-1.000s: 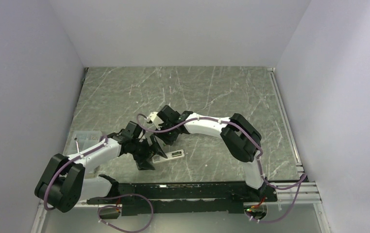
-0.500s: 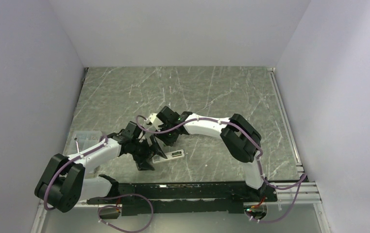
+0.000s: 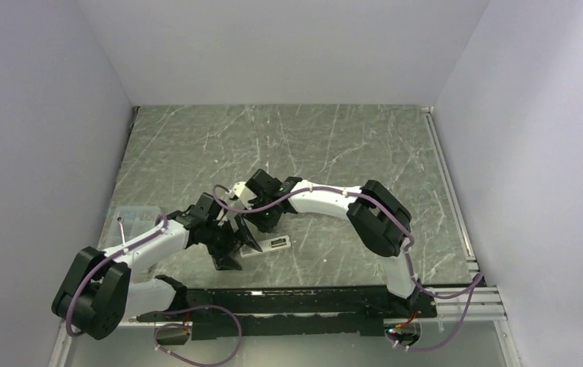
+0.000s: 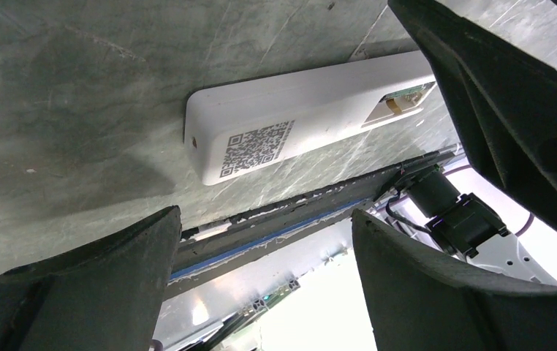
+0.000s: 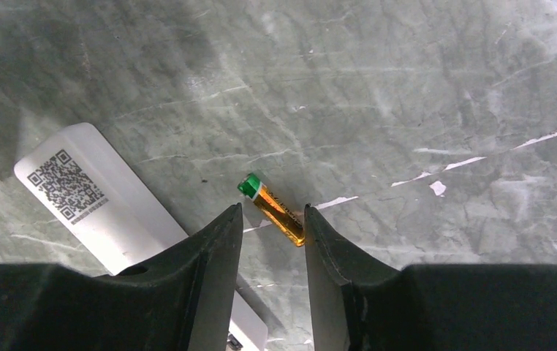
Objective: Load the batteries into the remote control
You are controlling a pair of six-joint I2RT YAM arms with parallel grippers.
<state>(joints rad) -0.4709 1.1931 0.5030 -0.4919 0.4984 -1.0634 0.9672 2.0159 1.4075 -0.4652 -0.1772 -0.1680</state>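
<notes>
Grey-green marbled tabletop (image 3: 334, 145), plain white walls (image 3: 273, 46) on three sides, even light.

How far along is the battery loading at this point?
Done: the remote lies back up, battery bay uncovered. In hand: the right gripper straddles one battery; whether it grips is unclear. The left gripper is open near the remote. Left: no battery shows in the visible part of the bay, so loading likely remains.

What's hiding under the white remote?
Only the grey marbled table and a battery show around it, besides the grippers. The remote lies flat, QR sticker up, so its lower face and anything beneath it are covered.
</notes>
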